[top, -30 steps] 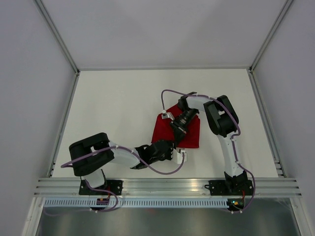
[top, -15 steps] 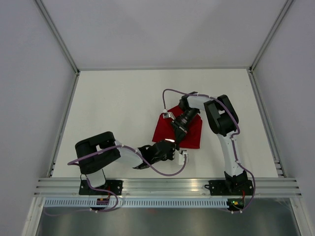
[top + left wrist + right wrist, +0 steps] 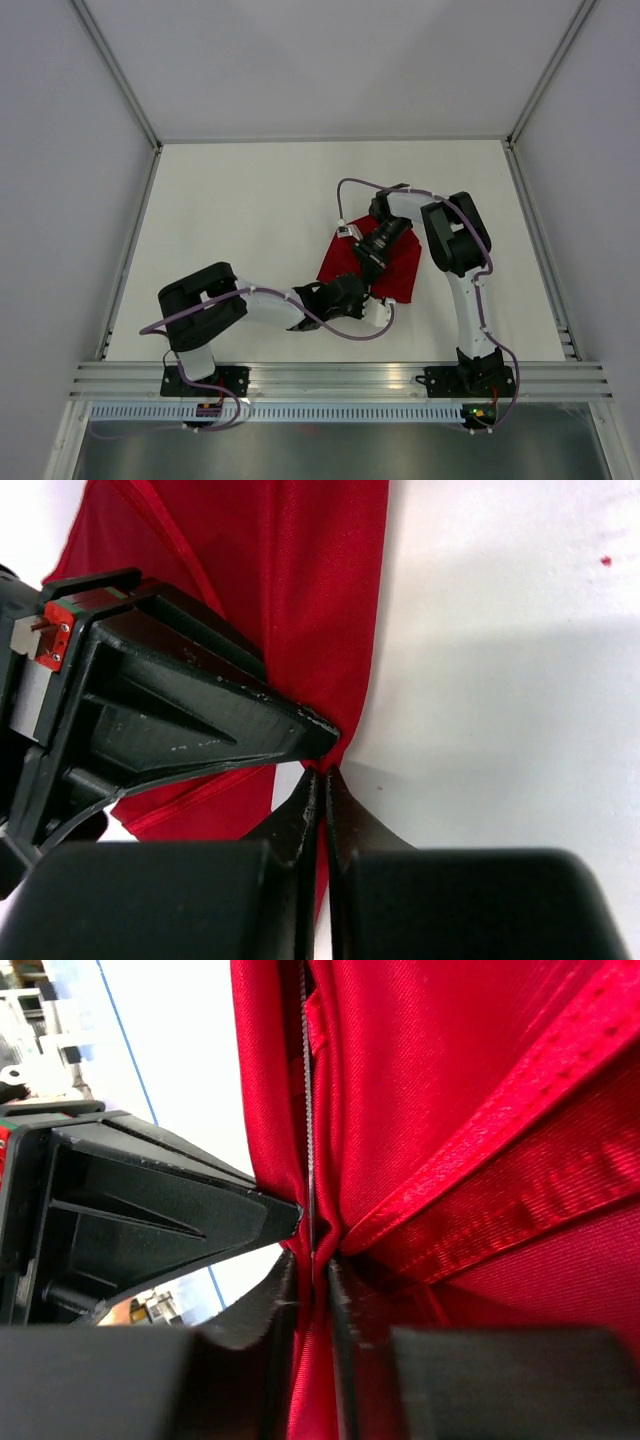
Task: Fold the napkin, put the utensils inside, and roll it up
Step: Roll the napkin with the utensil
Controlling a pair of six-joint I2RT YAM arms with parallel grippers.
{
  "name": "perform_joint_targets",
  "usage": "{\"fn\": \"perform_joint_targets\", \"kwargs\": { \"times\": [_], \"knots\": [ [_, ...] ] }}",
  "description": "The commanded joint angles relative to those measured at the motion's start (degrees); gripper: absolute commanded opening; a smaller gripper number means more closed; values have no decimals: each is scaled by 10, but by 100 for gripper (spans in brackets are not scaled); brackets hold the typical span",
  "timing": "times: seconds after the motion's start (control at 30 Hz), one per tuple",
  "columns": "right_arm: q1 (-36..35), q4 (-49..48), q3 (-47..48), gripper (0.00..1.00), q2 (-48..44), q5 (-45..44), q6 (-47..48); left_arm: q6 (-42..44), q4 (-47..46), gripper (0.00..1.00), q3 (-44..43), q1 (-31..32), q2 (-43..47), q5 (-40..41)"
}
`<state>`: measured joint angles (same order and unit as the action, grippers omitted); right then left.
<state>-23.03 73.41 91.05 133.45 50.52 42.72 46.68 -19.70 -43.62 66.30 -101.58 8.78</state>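
The deep-red napkin (image 3: pixel 402 272) lies bunched right of the table's middle, partly lifted between both grippers. My left gripper (image 3: pixel 362 298) is shut on the napkin's near edge; in the left wrist view its tips (image 3: pixel 322 776) pinch a thin strip of the red cloth (image 3: pixel 300 580). My right gripper (image 3: pixel 372 266) is shut on a fold of the napkin (image 3: pixel 450 1110) just beyond it, with its tips (image 3: pixel 312 1260) clamped on the cloth. The two grippers nearly touch tip to tip. No utensils are in view.
The white table (image 3: pixel 250 220) is walled on the left, back and right. An aluminium rail (image 3: pixel 340 378) runs along the near edge by the arm bases. The right gripper's body (image 3: pixel 180 710) fills the left of the left wrist view.
My left arm has reached further right and the napkin has shifted right with it, bunching narrower. My right gripper has moved slightly right and back, still on the cloth.
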Motion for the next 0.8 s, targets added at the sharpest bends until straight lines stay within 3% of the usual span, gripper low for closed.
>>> {"fn": "perform_joint_targets", "kwargs": {
  "times": [0.0, 0.1, 0.27, 0.5, 0.77],
  "knots": [
    [-3, -146, -21, 29, -30, -91, 13, -62, 145, 2, -23, -4, -35, -60],
    [4, -163, -29, 39, -71, -94, 6, -76, 165, 2, -36, -6, -34, -66],
    [13, -158, -12, 34, -88, -95, 1, -84, 158, 2, -35, -6, -24, -54],
    [22, -175, -11, 40, -93, -111, -20, -101, 156, 3, -34, -10, -2, -52],
    [64, -220, -3, 43, -151, -89, -67, -137, 223, 2, -56, -27, 10, -85]
  ]
}}
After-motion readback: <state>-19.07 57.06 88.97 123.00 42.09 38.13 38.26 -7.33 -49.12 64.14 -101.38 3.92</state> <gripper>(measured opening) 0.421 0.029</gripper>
